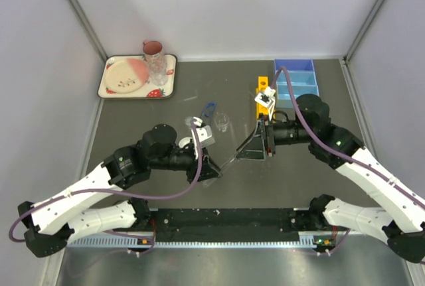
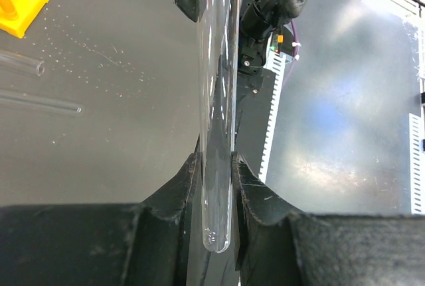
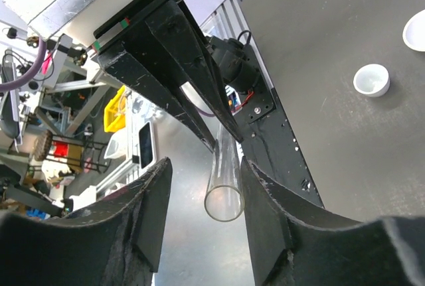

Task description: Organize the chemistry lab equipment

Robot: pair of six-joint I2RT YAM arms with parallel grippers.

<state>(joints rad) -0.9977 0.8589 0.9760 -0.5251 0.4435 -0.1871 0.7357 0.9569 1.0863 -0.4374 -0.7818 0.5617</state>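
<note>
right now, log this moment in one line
left hand: shut on glass tube | right hand: open around tube's open end | phase: likely handover

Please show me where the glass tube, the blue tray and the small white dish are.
glass tube point(image 2: 216, 133): left wrist view, mid-length.
blue tray point(image 1: 297, 65): top external view, far compartment.
small white dish point(image 3: 371, 79): right wrist view, its centre.

At the upper left of the top view, a cream strawberry-patterned tray point(image 1: 170, 77) holds a pink-and-cream plate point(image 1: 126, 75), pink mug point(image 1: 153, 48) and clear tumbler point(image 1: 158, 70).
</note>
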